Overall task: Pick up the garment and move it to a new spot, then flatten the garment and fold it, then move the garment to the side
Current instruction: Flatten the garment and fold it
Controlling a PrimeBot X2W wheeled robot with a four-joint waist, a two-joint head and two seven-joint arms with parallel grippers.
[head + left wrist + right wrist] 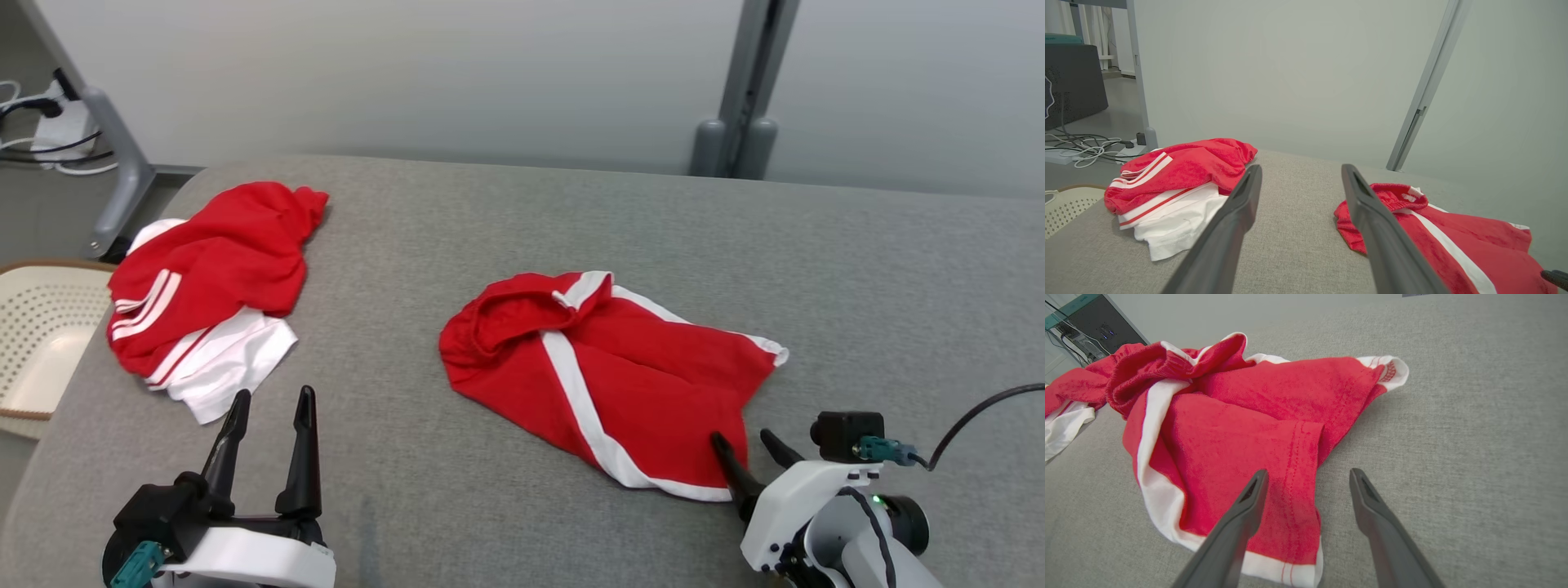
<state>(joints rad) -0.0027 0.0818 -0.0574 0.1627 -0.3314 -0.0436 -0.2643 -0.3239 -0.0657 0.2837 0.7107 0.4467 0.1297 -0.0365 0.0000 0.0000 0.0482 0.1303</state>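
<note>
The garment [620, 376] is a pair of red shorts with white side stripes, lying rumpled near the middle of the grey table [571, 220]. It also appears in the left wrist view [1453, 241] and the right wrist view [1241, 428]. My right gripper [744, 441] is open at the garment's near right hem; in its own view the gripper [1308, 477] straddles the hem edge, one finger over red cloth, one over bare table. My left gripper [273, 400] is open at the lower left, holding nothing, and in its own view [1300, 171] it points at bare table between the two cloth heaps.
A pile of red and white clothes [204, 286] lies at the table's far left, also seen from the left wrist [1171, 183]. A cream perforated basket [41, 327] stands off the left edge. A grey post [747, 90] rises behind the table. Cables [49, 131] lie on the floor.
</note>
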